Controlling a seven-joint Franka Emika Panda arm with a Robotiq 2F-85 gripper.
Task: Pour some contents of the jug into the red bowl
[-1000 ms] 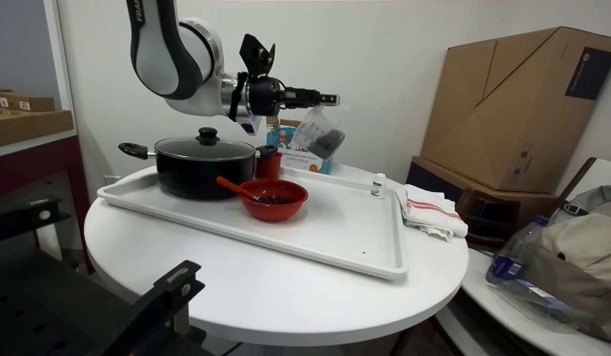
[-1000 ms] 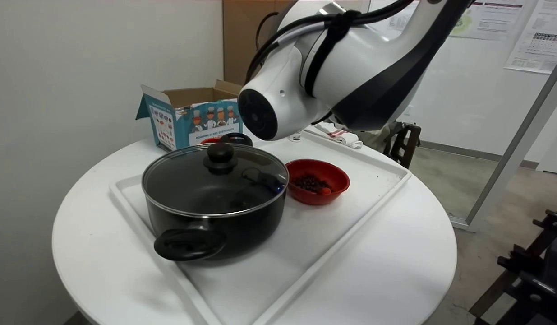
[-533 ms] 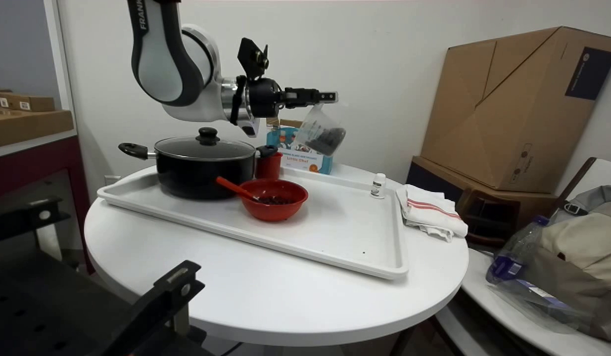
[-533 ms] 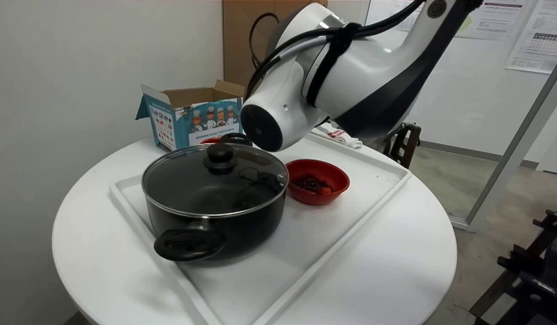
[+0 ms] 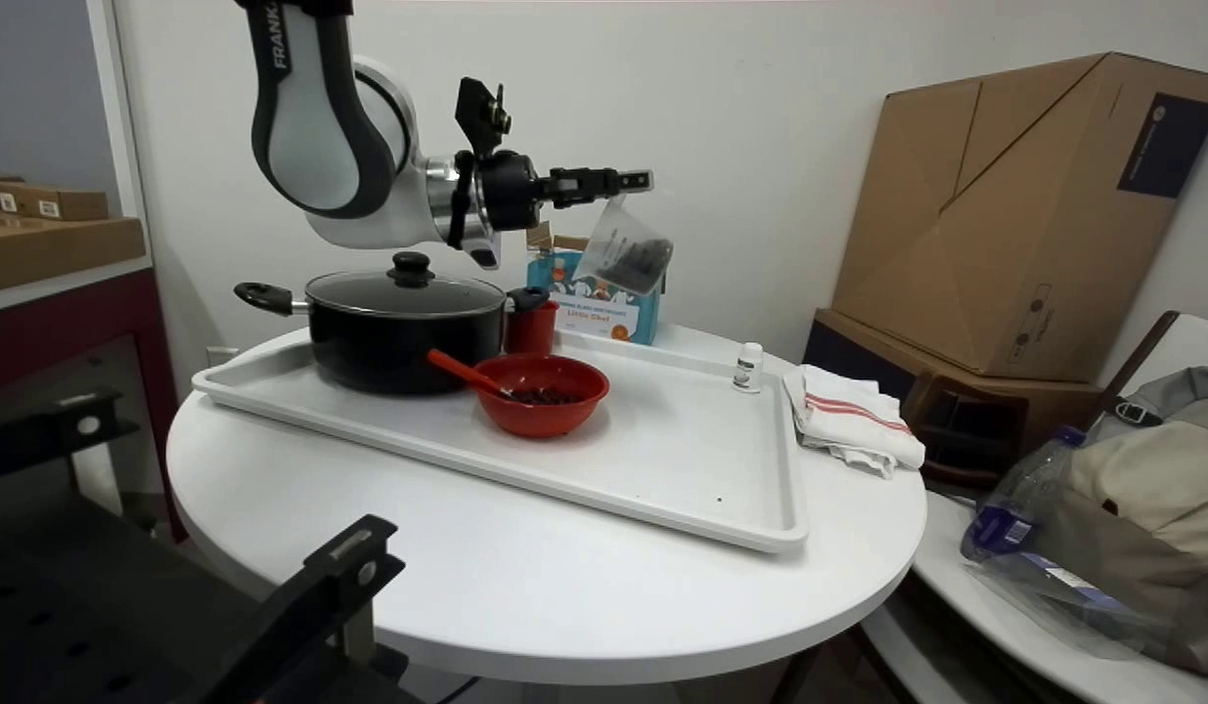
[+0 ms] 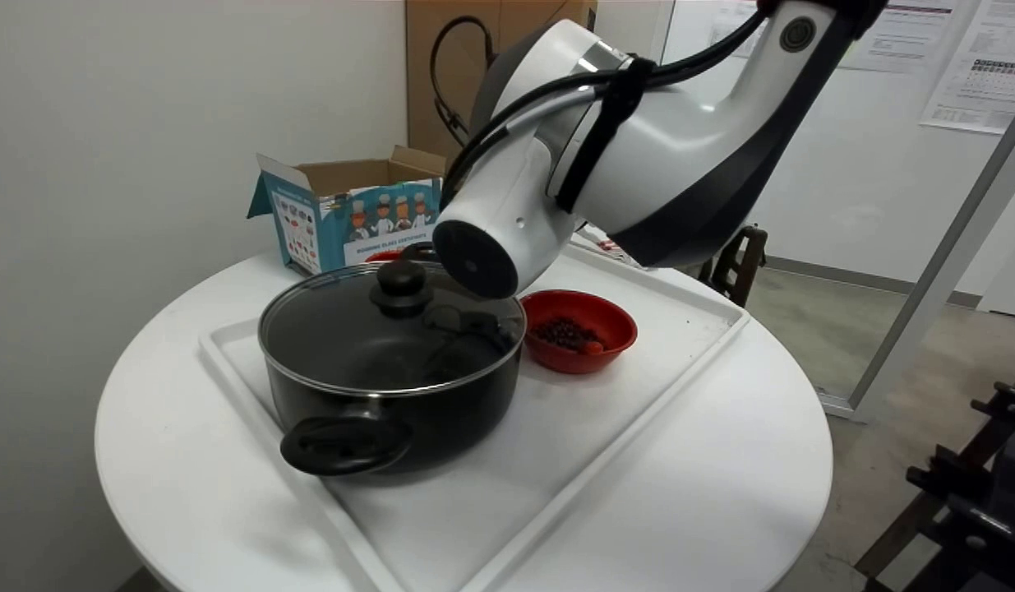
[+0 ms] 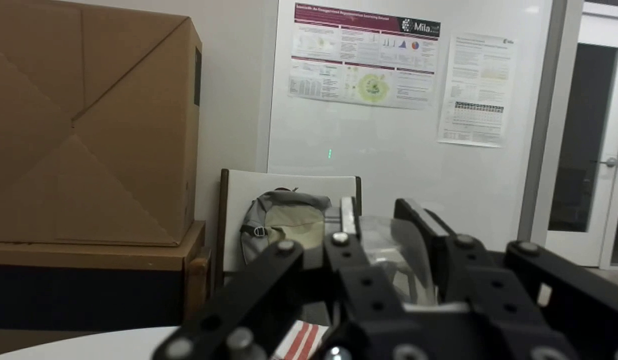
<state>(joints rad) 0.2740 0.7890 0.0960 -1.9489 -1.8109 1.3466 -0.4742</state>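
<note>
The clear jug (image 5: 604,244) hangs tilted below my gripper (image 5: 635,181) in an exterior view, above the tray and up to the right of the red bowl. Dark contents (image 5: 637,266) lie in its lower right part. In the wrist view my gripper (image 7: 376,215) has the jug's clear wall (image 7: 389,250) between its fingers. The red bowl (image 5: 540,420) stands on the tray with dark bits and a red spoon (image 5: 457,368) in it. The bowl also shows in an exterior view (image 6: 569,362), where the arm hides the gripper and jug.
A black lidded pot (image 5: 398,342) stands beside the bowl on the white tray (image 5: 662,508). A red cup (image 5: 532,330) and a blue box (image 5: 604,315) are behind. A small white bottle (image 5: 748,368) and a towel (image 5: 848,416) are to the right.
In an exterior view my gripper and the jug have moved slightly left and up, and the jug's tilt has changed a little. The arm's wrist joint has sunk lower over the pot.
</note>
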